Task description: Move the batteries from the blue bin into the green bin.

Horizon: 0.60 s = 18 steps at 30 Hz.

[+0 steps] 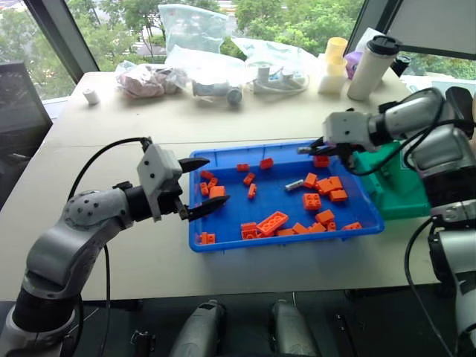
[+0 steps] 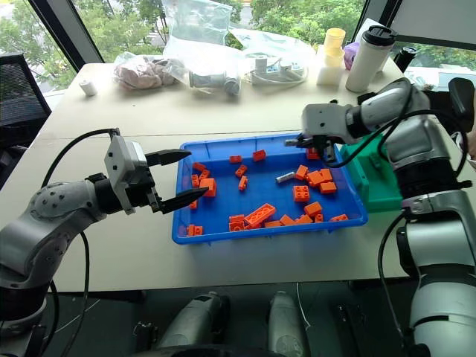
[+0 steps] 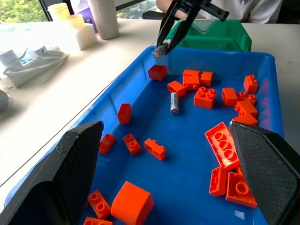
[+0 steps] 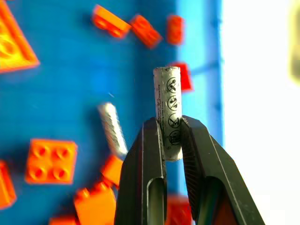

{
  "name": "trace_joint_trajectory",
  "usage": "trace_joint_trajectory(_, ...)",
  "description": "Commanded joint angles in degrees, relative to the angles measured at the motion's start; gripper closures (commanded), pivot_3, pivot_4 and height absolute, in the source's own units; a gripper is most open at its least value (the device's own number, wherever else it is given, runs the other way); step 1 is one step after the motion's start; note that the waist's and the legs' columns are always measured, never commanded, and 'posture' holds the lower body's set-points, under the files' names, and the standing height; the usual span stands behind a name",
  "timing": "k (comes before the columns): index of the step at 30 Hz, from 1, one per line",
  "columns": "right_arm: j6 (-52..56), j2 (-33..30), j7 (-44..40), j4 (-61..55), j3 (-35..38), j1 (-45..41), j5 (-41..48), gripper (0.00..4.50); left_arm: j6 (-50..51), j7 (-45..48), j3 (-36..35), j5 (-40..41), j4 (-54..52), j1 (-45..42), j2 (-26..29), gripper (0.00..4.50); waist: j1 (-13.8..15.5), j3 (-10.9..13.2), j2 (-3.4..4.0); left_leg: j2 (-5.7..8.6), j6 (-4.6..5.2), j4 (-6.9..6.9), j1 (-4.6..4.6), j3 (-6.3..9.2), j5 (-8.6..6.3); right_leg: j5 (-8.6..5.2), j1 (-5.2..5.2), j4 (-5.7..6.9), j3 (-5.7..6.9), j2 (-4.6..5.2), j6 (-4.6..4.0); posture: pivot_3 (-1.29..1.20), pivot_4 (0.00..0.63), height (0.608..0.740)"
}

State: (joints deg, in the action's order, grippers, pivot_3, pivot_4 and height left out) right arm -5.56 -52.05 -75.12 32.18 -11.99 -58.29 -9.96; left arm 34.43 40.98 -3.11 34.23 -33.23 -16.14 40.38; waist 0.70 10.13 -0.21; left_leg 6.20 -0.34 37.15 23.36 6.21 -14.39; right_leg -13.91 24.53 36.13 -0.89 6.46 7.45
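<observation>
The blue bin [image 1: 275, 201] lies mid-table, holding several orange bricks. A silver battery [image 4: 168, 101] lies roughly level between the fingers of my right gripper [image 4: 171, 136], which is shut on it. That gripper [image 1: 309, 149] hangs above the bin's far right corner, close to the green bin [image 1: 394, 190], which stands against the blue bin's right end. Another battery [image 1: 294, 184] lies flat on the blue floor among the bricks [image 3: 174, 102]. At the bin's left end my left gripper [image 1: 216, 181] is held level, open, with nothing between its fingers.
Orange bricks [image 1: 272, 222] are scattered across the blue bin, thickest on the right. Clear plastic bags [image 1: 201, 67], cups [image 1: 332, 65] and a white tumbler [image 1: 370, 67] line the table's far side. A person in a white top [image 3: 253, 9] is behind the green bin.
</observation>
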Motion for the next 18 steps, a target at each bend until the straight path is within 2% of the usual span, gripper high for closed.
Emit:
trace_joint_trajectory(1,0.1,-6.0,7.7,5.9,3.2,0.4,-3.2,4.45,-2.0,0.7,0.0,-0.6,-0.1,-1.0,-0.5,0.0,-0.1,0.0,0.0,-0.01,0.0,0.0,0.0,-0.02,0.0,0.0,0.0,0.0,-0.01,0.0,0.0,0.0,0.15,0.74)
trace_joint_trajectory(6,-0.7,-10.3,11.0,10.4,3.5,2.3,-4.6,4.45,-2.9,1.5,1.2,-1.5,1.3,-2.0,-1.3,0.0,-0.8,0.0,0.03,-0.05,0.0,-0.02,-0.02,-0.09,0.0,0.0,0.01,0.02,-0.04,-0.02,0.0,0.0,0.15,0.74)
trace_joint_trajectory(12,4.1,-10.9,6.8,5.5,6.0,8.5,0.4,4.45,-3.8,2.4,1.7,-2.0,2.8,-2.9,-1.6,0.0,-1.7,0.0,0.07,-0.11,0.0,-0.06,-0.04,-0.11,0.0,0.0,0.04,0.05,-0.07,-0.06,0.0,0.0,0.15,0.74)
trace_joint_trajectory(18,7.3,-11.4,7.6,-0.2,7.8,12.9,1.9,1.48,-3.8,3.0,1.5,-2.1,2.9,-3.0,-1.6,0.0,-1.4,0.0,0.08,-0.09,0.01,-0.03,-0.03,-0.1,0.0,0.0,0.03,0.06,-0.07,-0.05,0.0,0.0,0.15,0.74)
